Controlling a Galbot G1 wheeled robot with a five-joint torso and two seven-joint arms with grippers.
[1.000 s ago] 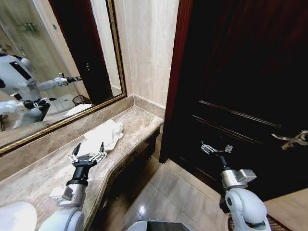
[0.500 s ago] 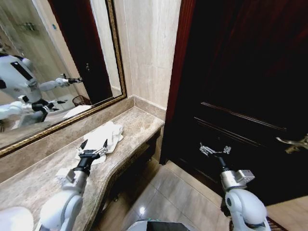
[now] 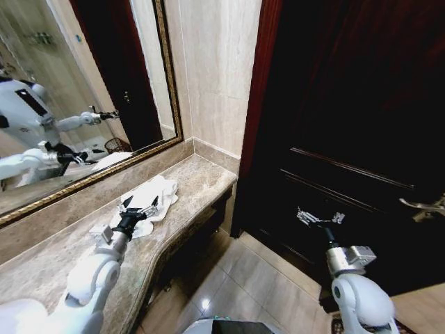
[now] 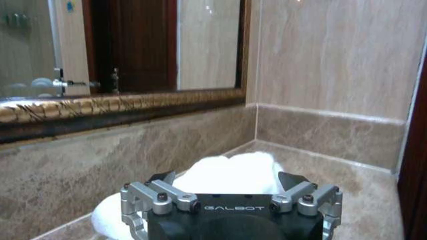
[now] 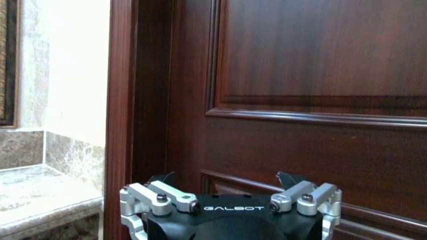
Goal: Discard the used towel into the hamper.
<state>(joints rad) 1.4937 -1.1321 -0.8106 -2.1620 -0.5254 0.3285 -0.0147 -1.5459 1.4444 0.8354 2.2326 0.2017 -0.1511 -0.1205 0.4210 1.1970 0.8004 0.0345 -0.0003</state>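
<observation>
White towel (image 3: 154, 196), crumpled, lies on the brown marble counter (image 3: 198, 177) toward its far right end, near the corner where the gold-framed mirror (image 3: 90, 104) meets the beige wall. Left gripper (image 3: 139, 207) is extended over the counter, fingers spread, at the near edge of the towel; whether the tips touch the cloth cannot be told. In the left wrist view the towel (image 4: 230, 172) bulks just beyond the gripper (image 4: 230, 182), its two dark fingertips set wide on either side of the heap.

Right gripper (image 3: 318, 218) hangs off to the right, above the tiled floor (image 3: 257, 278), in front of the dark wooden door (image 3: 348, 125); fingers spread, nothing between them. Right wrist view: gripper (image 5: 227, 180) faces the door panel (image 5: 320, 75), counter end at the side.
</observation>
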